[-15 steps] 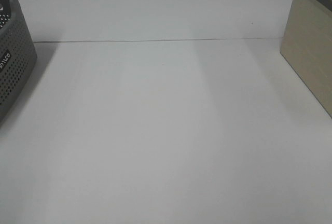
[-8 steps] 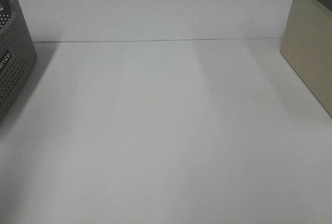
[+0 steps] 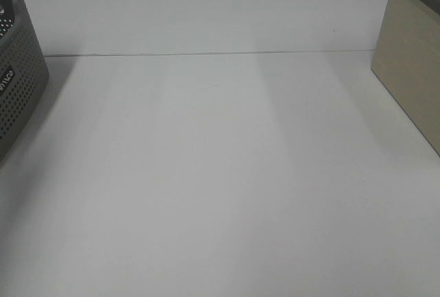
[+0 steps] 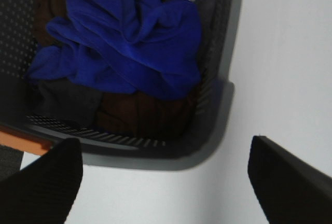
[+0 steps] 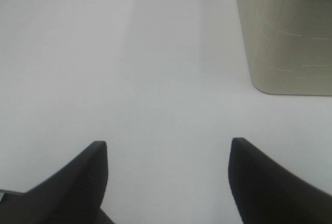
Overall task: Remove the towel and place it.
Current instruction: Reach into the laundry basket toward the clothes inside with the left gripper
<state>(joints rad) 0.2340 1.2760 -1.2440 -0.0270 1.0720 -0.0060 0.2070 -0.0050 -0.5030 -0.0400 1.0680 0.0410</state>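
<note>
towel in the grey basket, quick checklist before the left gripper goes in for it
1. towel found: ok, it lies crumpled in the basket on dark cloths.
2. left gripper open: ok, fingers wide apart, empty.
3. left gripper above towel: not ok, it hangs over the basket's corner rim.
4. towel free of the dark cloths: cannot tell, folds hide it.
5. drop spot: ok, the table shows bare in the high view.
6. right gripper out of the way: ok, open over the table near the beige box.

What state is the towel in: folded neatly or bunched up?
Bunched up: the towel lies in loose rumpled heaps inside the grey basket.
</note>
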